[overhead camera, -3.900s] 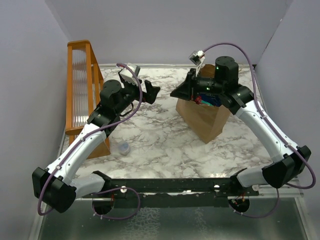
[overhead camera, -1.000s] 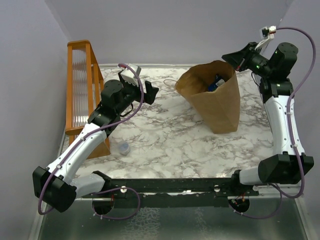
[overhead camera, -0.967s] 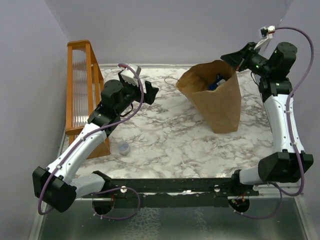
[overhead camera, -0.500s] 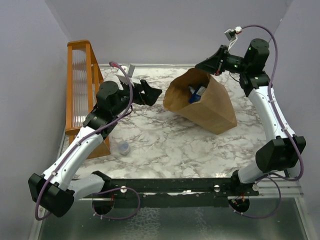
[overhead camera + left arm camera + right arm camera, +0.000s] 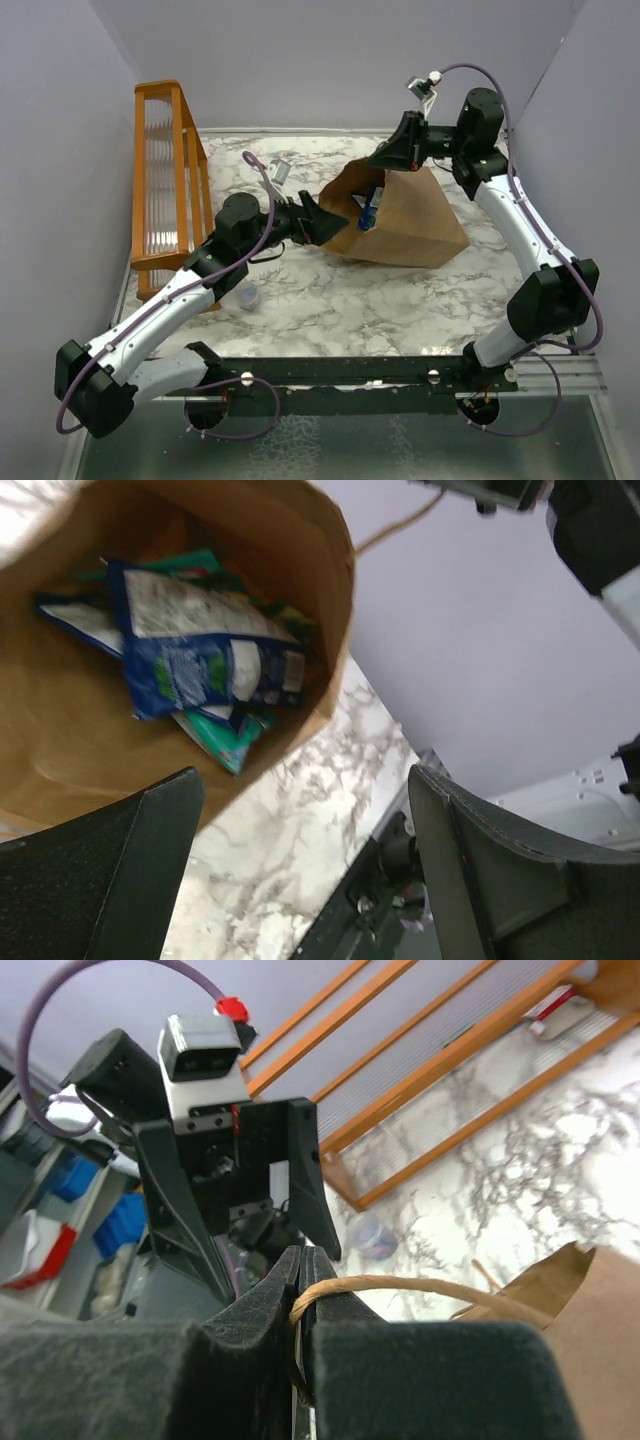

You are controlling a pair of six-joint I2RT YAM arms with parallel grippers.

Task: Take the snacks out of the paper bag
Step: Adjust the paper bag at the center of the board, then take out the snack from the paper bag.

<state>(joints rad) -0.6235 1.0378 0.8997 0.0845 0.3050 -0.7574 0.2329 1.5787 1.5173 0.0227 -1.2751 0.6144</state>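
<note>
Brown paper bag (image 5: 410, 215) leans toward my left gripper (image 5: 322, 222), jaws spread for the snacks (image 5: 200, 650); my right gripper (image 5: 300, 1295) pinches its handle (image 5: 400, 1285) to present the mouth.

The paper bag (image 5: 410, 225) lies tipped, its mouth gaping left, wide enough for the left gripper (image 5: 328, 222), whose spread jaws sit at its rim. Above the mouth the right gripper (image 5: 378, 158) pinches the handle (image 5: 400, 1285), crowding the top. An orange rack (image 5: 165, 190) walls the left side.
</note>
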